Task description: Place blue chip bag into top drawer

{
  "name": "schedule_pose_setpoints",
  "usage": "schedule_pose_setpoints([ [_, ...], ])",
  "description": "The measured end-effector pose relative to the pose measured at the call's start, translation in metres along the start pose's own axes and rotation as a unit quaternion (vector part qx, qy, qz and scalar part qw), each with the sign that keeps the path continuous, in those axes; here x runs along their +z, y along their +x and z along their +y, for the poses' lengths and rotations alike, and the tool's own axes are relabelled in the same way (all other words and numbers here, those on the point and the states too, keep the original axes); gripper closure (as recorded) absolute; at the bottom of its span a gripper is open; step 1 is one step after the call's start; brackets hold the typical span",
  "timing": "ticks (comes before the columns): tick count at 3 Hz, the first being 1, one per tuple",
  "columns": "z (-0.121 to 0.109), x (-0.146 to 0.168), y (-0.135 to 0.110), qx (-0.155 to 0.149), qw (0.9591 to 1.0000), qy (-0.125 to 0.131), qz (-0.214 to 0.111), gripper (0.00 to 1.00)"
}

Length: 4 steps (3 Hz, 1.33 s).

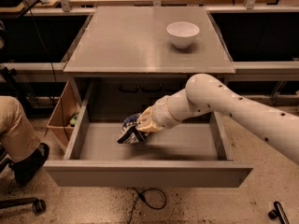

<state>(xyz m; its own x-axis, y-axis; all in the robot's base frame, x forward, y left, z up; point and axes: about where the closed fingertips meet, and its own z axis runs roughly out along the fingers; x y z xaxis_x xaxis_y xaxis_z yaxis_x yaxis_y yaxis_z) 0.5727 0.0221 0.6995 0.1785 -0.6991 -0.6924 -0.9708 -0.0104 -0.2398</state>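
On the far left a seated person's leg [16,125] is resting just clear of the cabinet, and a cardboard box [63,118] is standing beside the cabinet's left side, out of the way of the work. Next comes the top drawer [149,174], which is standing pulled fully out toward the near side, its grey floor lying open from above so that something can go in. Over the left-centre of that floor the blue chip bag [127,133] is hanging tilted, inside the drawer's walls and low, throwing a shadow beneath it. Whether its bottom edge is touching the floor is hard to tell. Just right of it the gripper [139,125] is starting to release the bag's upper edge, reaching down under the grey cabinet top [140,41], seemingly so that the bag lands flat rather than dropping. Farther back, the white bowl [183,31] is sitting on that top, well apart from the action. The white arm [233,106] is stretching in from the right across the drawer's right wall. The task looks nearly finished, and only finishing the release appears to be left.
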Motion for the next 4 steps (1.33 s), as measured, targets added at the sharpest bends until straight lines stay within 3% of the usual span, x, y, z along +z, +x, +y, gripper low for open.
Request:
schedule_pose_setpoints([
  [3, -0.021, 0.023, -0.027, -0.005, 0.9993, 0.019, -0.033, 0.15],
  [4, -0.022, 0.009, -0.048, -0.008, 0.9981, 0.024, -0.057, 0.0],
])
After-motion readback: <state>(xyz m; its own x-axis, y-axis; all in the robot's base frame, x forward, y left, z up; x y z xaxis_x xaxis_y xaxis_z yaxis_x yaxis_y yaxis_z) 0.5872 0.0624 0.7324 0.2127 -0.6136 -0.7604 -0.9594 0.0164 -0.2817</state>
